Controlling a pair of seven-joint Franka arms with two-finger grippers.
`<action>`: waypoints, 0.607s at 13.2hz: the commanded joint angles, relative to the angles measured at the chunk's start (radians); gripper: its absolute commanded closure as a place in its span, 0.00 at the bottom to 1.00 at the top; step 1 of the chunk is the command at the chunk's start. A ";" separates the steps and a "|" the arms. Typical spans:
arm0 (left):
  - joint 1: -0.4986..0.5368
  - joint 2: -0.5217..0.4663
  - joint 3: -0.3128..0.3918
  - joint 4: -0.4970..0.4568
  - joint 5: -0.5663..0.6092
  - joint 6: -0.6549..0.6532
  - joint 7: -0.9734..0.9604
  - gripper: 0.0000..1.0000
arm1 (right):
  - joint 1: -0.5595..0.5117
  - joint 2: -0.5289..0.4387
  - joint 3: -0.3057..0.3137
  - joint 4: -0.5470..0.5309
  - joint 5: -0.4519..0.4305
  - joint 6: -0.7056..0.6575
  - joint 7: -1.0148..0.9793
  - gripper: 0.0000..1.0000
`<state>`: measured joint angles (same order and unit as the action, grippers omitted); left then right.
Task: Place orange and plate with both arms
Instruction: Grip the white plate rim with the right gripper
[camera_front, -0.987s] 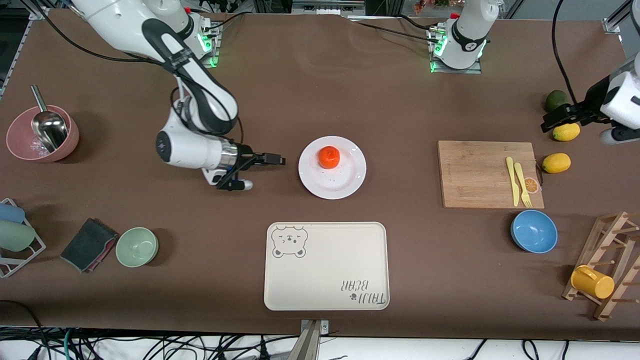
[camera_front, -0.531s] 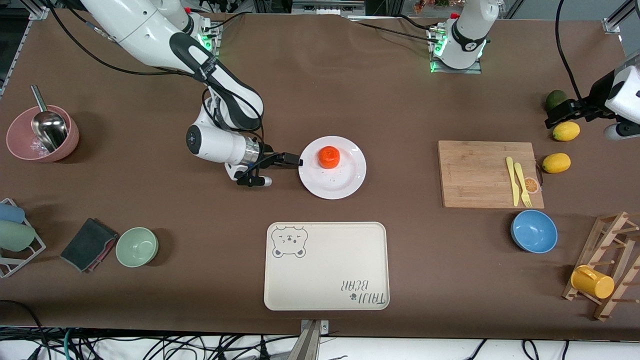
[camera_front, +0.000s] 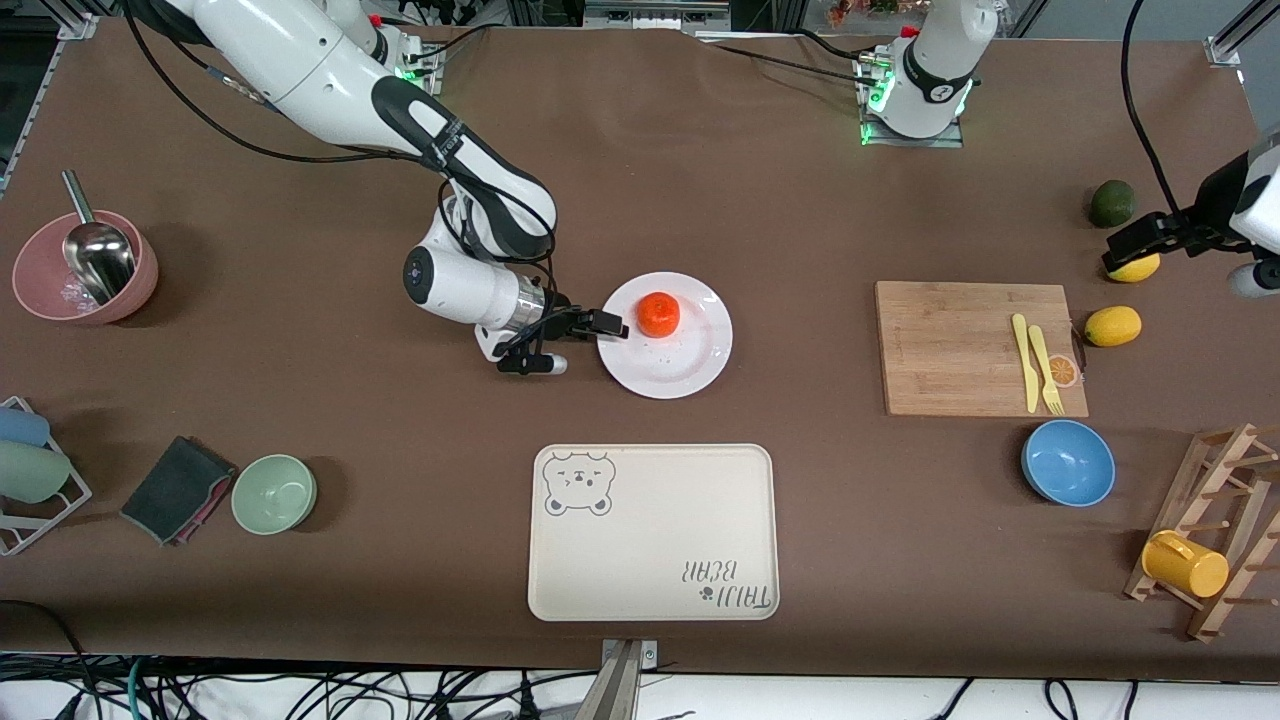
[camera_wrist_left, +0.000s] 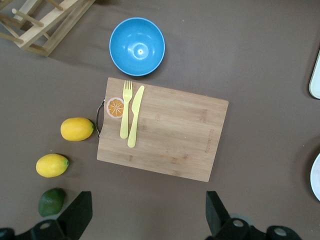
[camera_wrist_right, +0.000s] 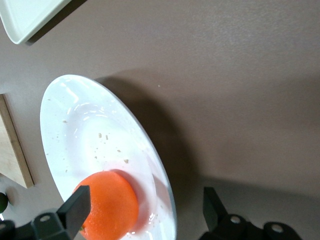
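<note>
The orange (camera_front: 659, 314) sits on the plate (camera_front: 690, 370) at mid-table. The tray (camera_front: 652, 532) lies nearer the front camera than the plate. The cutting board (camera_front: 950, 350), carrying fork (camera_front: 1043, 369) and knife (camera_front: 1024, 362), lies toward the left arm's end, the bowl (camera_front: 1068, 462) nearer the camera beside it.

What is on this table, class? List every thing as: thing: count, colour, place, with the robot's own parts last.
orange: 1, orange-red, on the plate.
plate: 1, white, mid-table.
tray: 1, beige, nearer the camera than the plate.
cutting board: 1, wooden, toward the left arm's end.
fork and knife: 2, yellow, on the board.
lemons: 2, yellow, beside the board.
green fruit: 1, dark green, farther than the lemons.
blue bowl: 1, nearer than the board.
green bowl: 1, toward the right arm's end.
pink bowl: 1, holding a metal scoop.
yellow mug: 1, on a wooden rack.
right gripper: open, at the plate's rim.
left gripper: open, over a lemon.
</note>
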<state>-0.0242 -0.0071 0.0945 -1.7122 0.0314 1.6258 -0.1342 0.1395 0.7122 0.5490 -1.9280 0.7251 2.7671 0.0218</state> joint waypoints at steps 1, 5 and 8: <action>-0.002 0.030 0.002 0.049 0.028 -0.037 0.015 0.00 | 0.006 0.015 0.005 0.021 0.008 0.025 -0.019 0.28; -0.003 0.029 -0.001 0.051 0.027 -0.087 0.016 0.00 | 0.017 0.016 0.003 0.021 0.008 0.039 -0.046 0.88; -0.008 0.032 -0.001 0.065 0.024 -0.087 0.016 0.00 | 0.029 0.027 0.002 0.020 0.005 0.058 -0.059 1.00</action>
<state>-0.0257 0.0115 0.0934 -1.6887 0.0314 1.5663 -0.1342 0.1510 0.7176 0.5486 -1.9222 0.7244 2.7895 -0.0107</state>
